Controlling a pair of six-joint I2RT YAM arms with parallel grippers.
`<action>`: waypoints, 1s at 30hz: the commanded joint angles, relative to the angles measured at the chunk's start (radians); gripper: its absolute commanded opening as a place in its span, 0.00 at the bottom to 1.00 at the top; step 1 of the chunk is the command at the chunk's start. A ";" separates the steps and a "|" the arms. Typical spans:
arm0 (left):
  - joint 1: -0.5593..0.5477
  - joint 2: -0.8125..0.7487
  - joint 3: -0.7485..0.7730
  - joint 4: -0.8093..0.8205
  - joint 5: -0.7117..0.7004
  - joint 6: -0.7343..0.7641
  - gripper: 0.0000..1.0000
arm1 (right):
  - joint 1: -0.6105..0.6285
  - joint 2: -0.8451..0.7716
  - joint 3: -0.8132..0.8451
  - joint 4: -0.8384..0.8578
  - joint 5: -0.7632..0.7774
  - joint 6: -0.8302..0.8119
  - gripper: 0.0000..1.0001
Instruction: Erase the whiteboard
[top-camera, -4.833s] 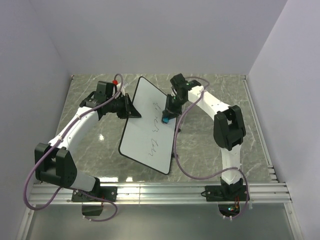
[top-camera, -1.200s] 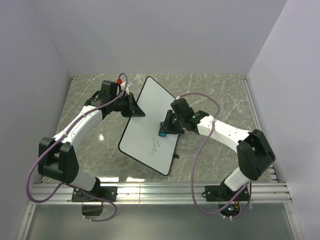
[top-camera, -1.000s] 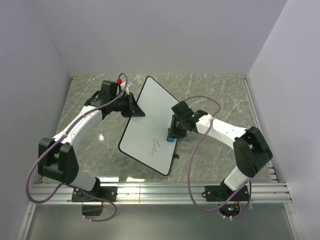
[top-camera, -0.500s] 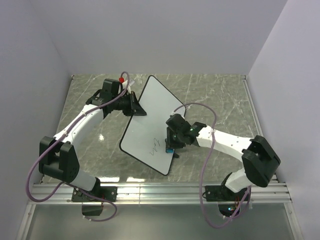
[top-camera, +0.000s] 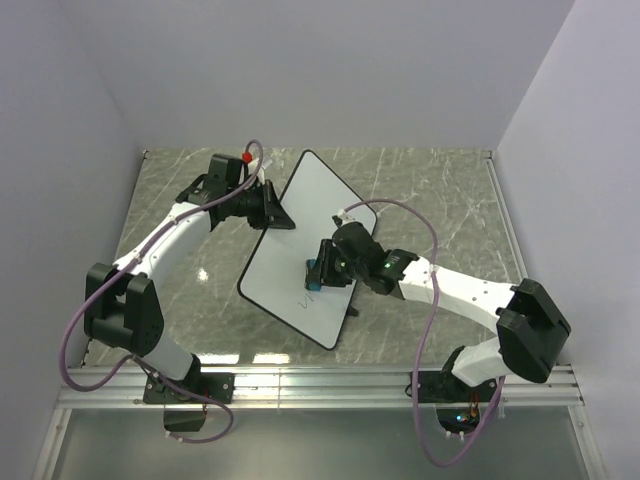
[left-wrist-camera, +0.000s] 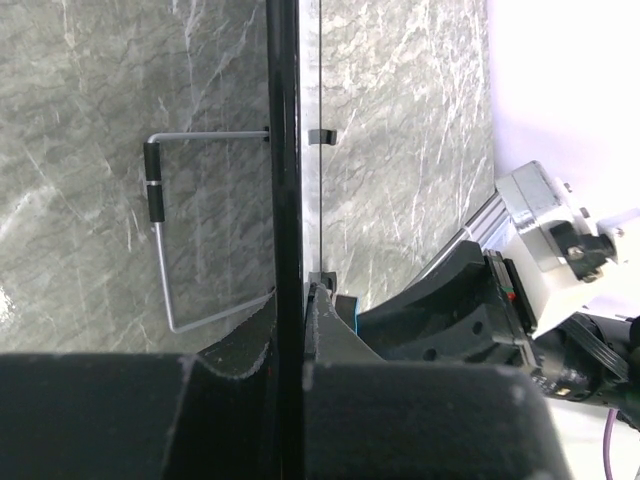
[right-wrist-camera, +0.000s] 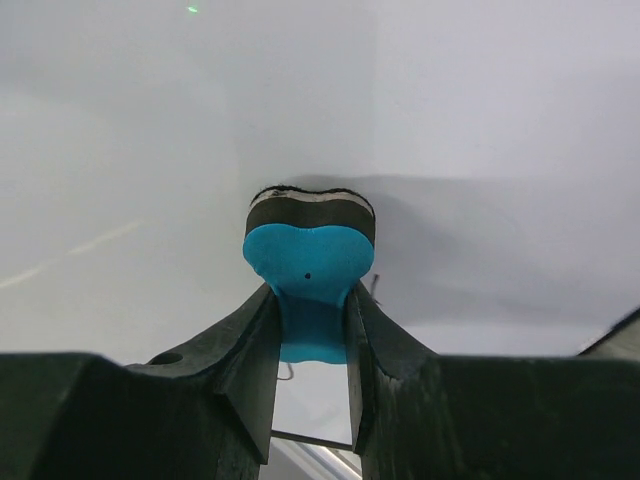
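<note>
The whiteboard (top-camera: 300, 230) stands tilted on the marble table, white with a thin black rim. Faint dark writing (top-camera: 309, 301) is left near its lower end. My left gripper (top-camera: 268, 210) is shut on the board's upper left edge; in the left wrist view the black rim (left-wrist-camera: 284, 150) runs edge-on between the jaws. My right gripper (top-camera: 318, 272) is shut on the blue-and-black eraser (right-wrist-camera: 309, 255) and presses its black pad against the white board face (right-wrist-camera: 450, 110). The eraser also shows in the top view (top-camera: 313, 273), just above the writing.
A wire stand (left-wrist-camera: 160, 240) sticks out behind the board. A small black foot (top-camera: 352, 311) sits at the board's lower right edge. An aluminium rail (top-camera: 320, 385) runs along the near table edge. Grey walls close in the left, back and right.
My right gripper has swept the eraser down and left across the board over the last seconds. Most of the upper writing is gone. The board has shifted a little in the left gripper's hold.
</note>
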 joint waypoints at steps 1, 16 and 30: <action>-0.079 0.073 -0.011 0.074 -0.148 0.107 0.00 | 0.015 0.061 0.041 0.195 -0.037 0.061 0.00; -0.079 0.102 0.023 0.078 -0.136 0.110 0.00 | 0.009 0.038 0.026 0.212 0.014 0.078 0.00; -0.079 0.097 0.041 0.064 -0.128 0.114 0.00 | -0.045 0.097 -0.227 0.169 0.157 0.170 0.00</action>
